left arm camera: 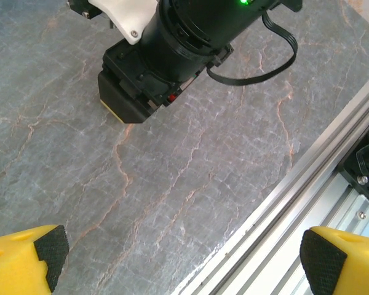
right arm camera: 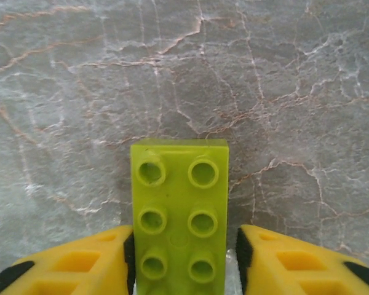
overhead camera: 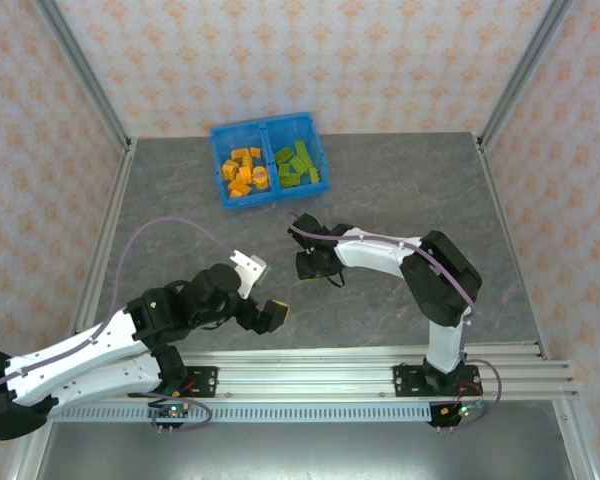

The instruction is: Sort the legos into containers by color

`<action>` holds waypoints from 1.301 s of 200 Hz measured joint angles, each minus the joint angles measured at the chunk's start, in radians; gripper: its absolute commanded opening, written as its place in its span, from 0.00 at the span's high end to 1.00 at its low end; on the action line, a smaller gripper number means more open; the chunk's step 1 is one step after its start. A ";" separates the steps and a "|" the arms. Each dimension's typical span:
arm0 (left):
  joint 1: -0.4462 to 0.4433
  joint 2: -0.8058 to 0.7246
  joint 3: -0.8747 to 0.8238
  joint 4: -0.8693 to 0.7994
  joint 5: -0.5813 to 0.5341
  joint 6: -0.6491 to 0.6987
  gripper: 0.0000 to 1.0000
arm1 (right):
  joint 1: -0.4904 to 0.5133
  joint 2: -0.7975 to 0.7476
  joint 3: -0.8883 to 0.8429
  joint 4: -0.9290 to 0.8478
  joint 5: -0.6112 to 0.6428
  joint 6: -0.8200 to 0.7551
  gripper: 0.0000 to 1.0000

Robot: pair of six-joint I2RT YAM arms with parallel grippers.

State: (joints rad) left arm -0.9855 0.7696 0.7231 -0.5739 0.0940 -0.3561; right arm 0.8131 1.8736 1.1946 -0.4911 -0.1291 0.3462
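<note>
Nearest the rail, the left hand (left arm camera: 186, 255) hangs well above bare table (left arm camera: 172, 184) with its jaws spread as wide as they go and nothing between them; parked there, it looks to be keeping clear of its partner's work

Further in, about mid-table, the right hand (right arm camera: 184, 246) is down at the surface over a lime green two-by-four Lego brick (right arm camera: 179, 209). The brick lies flat, studs up, its long axis running between the fingers. The jaws have drawn in narrow around its long sides: the left pad (right arm camera: 128, 255) seems to touch it, while a sliver of table shows beside the right one, so I judge it a hold not yet fully made. Gripping across the short width suits so small a piece

At the far edge sits the blue bin (overhead camera: 218, 160), well apart from both hands. Its left compartment holds orange bricks (overhead camera: 242, 170) and its right holds green bricks (overhead camera: 298, 165), so this one likely belongs on the right
</note>
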 measured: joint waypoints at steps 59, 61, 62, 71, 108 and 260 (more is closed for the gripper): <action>-0.021 -0.053 -0.040 -0.013 -0.028 -0.033 0.00 | 0.003 0.002 0.003 0.000 0.030 0.011 0.67; -0.021 -0.055 -0.040 -0.013 -0.028 -0.033 0.00 | 0.003 -0.002 0.003 0.000 0.032 0.011 0.67; -0.021 -0.056 -0.040 -0.013 -0.028 -0.033 0.00 | 0.003 -0.003 0.003 0.000 0.034 0.011 0.67; -0.021 -0.065 -0.040 -0.012 -0.029 -0.032 0.00 | 0.003 -0.021 0.003 -0.003 0.041 0.011 0.67; -0.021 -0.101 -0.040 0.004 -0.048 -0.009 0.00 | -0.004 -0.103 0.145 -0.023 0.081 -0.020 0.66; -0.021 -0.192 -0.039 -0.026 -0.397 -0.104 0.00 | -0.250 0.784 1.397 -0.234 0.101 -0.088 0.49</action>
State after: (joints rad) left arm -1.0065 0.5777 0.6838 -0.6003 -0.3027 -0.4599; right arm 0.5632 2.6572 2.5919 -0.7250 -0.0280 0.2584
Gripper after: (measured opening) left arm 0.996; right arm 0.483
